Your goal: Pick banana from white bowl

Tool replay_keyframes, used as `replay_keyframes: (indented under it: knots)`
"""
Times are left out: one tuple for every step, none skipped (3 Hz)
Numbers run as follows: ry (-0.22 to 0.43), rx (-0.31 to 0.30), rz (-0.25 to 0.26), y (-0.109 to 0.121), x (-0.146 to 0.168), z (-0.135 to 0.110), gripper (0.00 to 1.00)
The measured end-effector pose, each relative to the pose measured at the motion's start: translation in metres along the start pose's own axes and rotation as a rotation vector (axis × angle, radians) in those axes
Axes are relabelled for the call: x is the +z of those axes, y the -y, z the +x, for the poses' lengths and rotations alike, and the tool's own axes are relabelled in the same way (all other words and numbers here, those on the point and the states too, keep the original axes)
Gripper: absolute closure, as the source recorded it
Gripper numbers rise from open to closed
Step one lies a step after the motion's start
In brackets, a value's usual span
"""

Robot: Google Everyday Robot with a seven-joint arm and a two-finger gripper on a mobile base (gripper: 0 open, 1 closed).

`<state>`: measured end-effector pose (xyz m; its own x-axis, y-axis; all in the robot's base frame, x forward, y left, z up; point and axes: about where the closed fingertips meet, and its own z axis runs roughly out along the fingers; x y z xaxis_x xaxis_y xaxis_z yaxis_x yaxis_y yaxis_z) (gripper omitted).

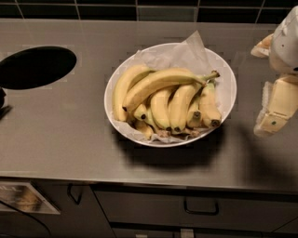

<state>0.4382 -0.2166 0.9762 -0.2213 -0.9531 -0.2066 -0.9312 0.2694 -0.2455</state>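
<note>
Approach stage of a single-arm pick. The gripper (257, 91) hangs at the right edge of the view, just beside the white bowl (110, 95) and outside its rim; its two cream fingers (278, 100) stand spread apart and carry nothing. The banana (163, 79) lies on top of the heap inside the bowl, running from a dark tip at lower left up to a long stem that points toward the right rim, and it rests across the shorter bananas (177, 108) beneath it. For a clean grasp the jaws should probably descend over the middle of its length, closing across the narrow width, not along the curve, so that the fruit lifts level and does not pivot (a hold near the stem would likely let the far end sag and drag its neighbours). The approach should stay high enough to clear the rim and the crumpled paper lining (188, 52), which stands up at the back and could catch a finger. The bowl sits on a brushed metal counter (56, 135) that looks smooth, so a sideways push may slide it. A black oval opening (36, 67) is set into the counter well to the left; dark wall tiles (139, 10) run behind, and drawer fronts with handles (201, 207) lie below.
</note>
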Motion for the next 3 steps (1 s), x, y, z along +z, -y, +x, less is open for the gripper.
replay_keyframes:
  knots:
    - [0.001,-0.009,0.007,0.001,-0.002,-0.004,0.0]
    - [-0.001,-0.078,0.02,0.007,-0.012,-0.031,0.0]
    - [0.015,-0.182,0.018,0.009,-0.02,-0.071,0.0]
